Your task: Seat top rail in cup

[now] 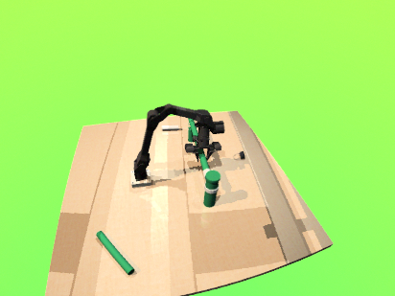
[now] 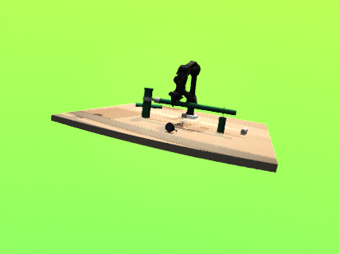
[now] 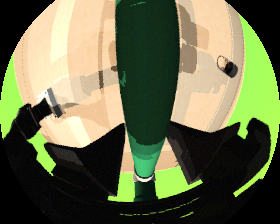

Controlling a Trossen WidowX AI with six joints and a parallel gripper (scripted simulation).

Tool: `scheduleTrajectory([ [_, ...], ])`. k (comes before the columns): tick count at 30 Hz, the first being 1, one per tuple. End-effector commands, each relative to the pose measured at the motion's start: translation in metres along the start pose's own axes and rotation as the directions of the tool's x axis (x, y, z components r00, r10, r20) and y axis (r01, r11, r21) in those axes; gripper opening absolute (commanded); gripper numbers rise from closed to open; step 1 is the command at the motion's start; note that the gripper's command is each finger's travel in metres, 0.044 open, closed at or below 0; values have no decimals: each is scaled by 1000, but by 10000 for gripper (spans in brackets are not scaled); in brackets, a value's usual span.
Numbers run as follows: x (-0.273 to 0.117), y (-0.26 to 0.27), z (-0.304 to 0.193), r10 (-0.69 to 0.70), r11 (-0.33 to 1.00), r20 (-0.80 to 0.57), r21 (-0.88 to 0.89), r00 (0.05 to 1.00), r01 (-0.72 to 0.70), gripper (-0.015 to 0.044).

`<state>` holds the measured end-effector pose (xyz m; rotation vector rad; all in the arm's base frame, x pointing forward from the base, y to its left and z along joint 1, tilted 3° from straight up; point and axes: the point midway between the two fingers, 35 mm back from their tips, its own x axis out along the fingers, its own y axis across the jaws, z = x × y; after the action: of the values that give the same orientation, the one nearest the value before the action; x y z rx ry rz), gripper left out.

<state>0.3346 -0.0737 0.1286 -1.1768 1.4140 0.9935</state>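
Observation:
The green rail (image 1: 205,164) (image 2: 210,107) (image 3: 147,65) runs above the table, sloping slightly up toward the big post (image 1: 210,200) (image 2: 146,111) (image 3: 145,191). Its near end meets the pale end cup (image 1: 206,170) (image 2: 155,100) (image 3: 144,180); how deep it sits inside I cannot tell. The white brace band (image 1: 209,191) (image 2: 146,99) is around the post's upper part, below its cap. The rail's far part passes over the small post (image 1: 190,134) (image 2: 221,125); the loop cap is too faint to make out. My gripper (image 1: 203,157) (image 2: 174,103) (image 3: 144,125) is open, its fingers on either side of the rail with narrow gaps.
A loose green tube (image 1: 115,252) lies at the table's front left in the top view. A small black part (image 1: 242,155) (image 2: 169,127) (image 3: 230,69) lies on the other side of the rail from the arm's base (image 1: 141,182). A white cylinder (image 1: 172,128) (image 2: 243,131) lies near the small post.

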Motion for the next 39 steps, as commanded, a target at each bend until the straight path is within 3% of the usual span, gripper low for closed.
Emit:
scheduleTrajectory([
  [1,-3,0,2,1,1000,0,2,1000,-1,315],
  [6,-18,-1,11,1,1000,1,1,1000,-1,440],
  [17,-45,0,27,-5,1000,0,-5,1000,5,440],
  [23,-81,4,27,-36,999,2,-23,999,36,440],
  [39,-83,4,27,-38,999,2,-24,999,38,440],
])
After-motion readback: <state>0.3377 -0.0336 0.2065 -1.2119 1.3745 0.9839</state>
